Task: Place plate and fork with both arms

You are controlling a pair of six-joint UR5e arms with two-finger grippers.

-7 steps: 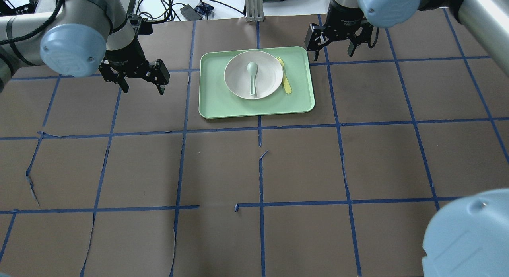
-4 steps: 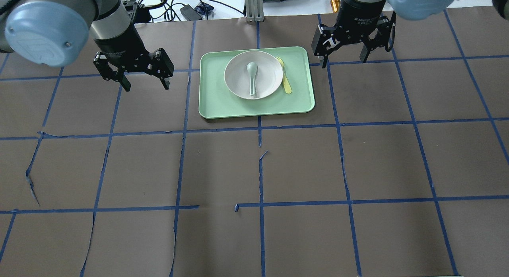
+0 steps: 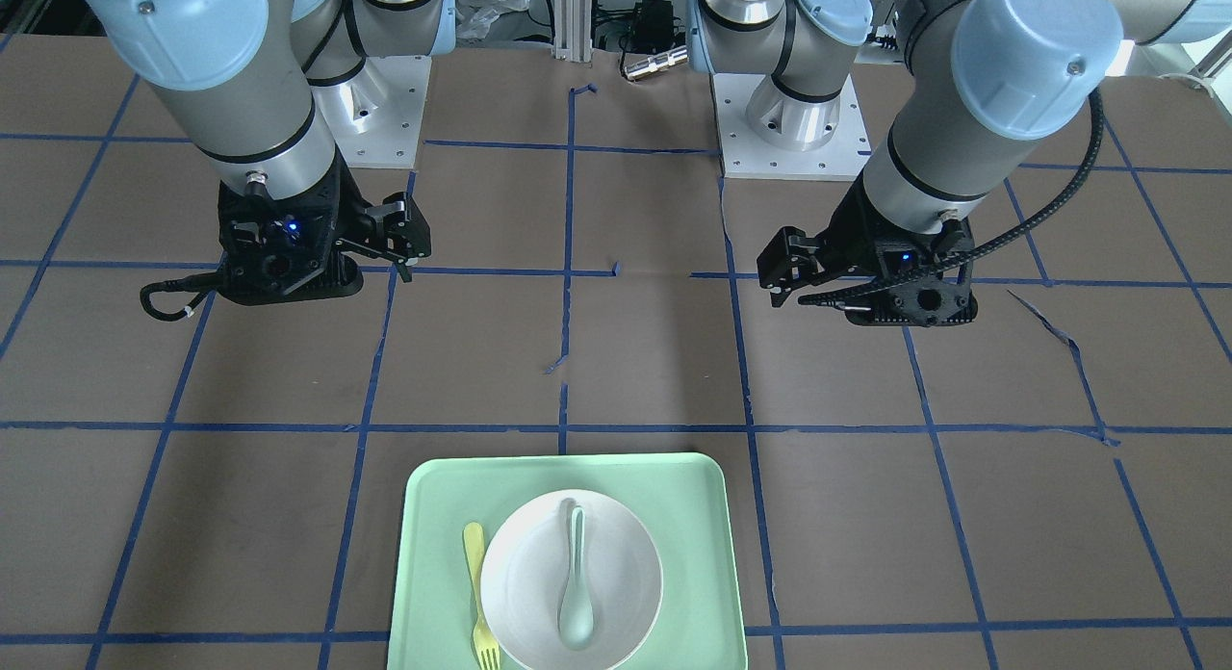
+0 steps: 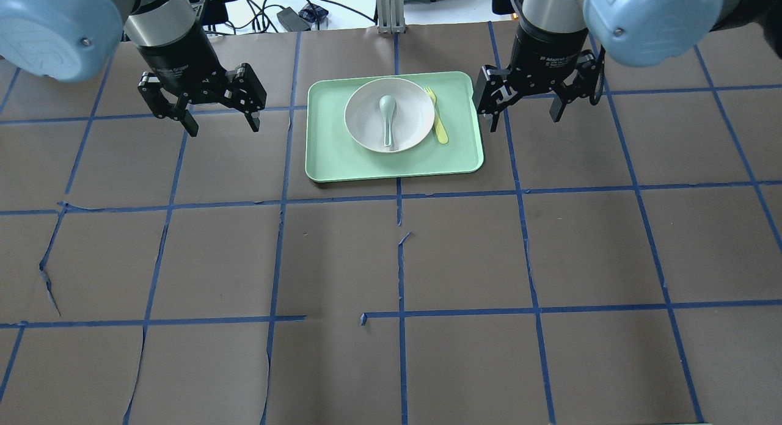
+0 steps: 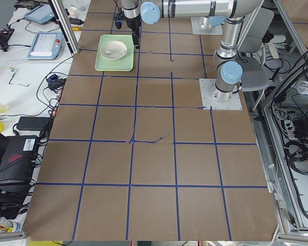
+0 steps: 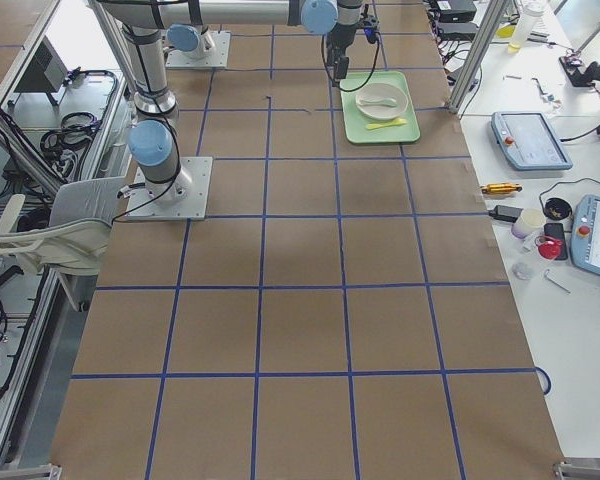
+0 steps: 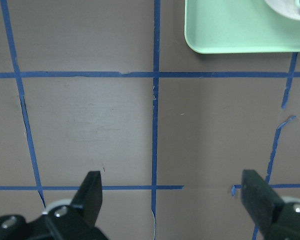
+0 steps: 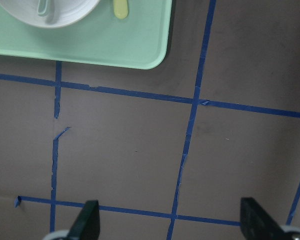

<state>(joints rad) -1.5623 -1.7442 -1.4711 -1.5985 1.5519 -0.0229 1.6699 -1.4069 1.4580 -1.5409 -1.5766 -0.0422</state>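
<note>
I see my left gripper (image 4: 224,127) hanging upper left and my right gripper (image 4: 524,121) upper right, both pointing down, fingers spread, empty. Between them, upper centre, the plate (image 4: 366,116) and fork (image 4: 437,123) lie on the tray (image 4: 342,162).

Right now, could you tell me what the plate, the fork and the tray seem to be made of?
The plate looks like matte white plastic or melamine: even colour, no glaze glare. The fork seems yellow plastic: uniform colour, dull surface. The tray appears moulded mint-green plastic, smooth with rounded corners. Sight alone cannot confirm these.
</note>
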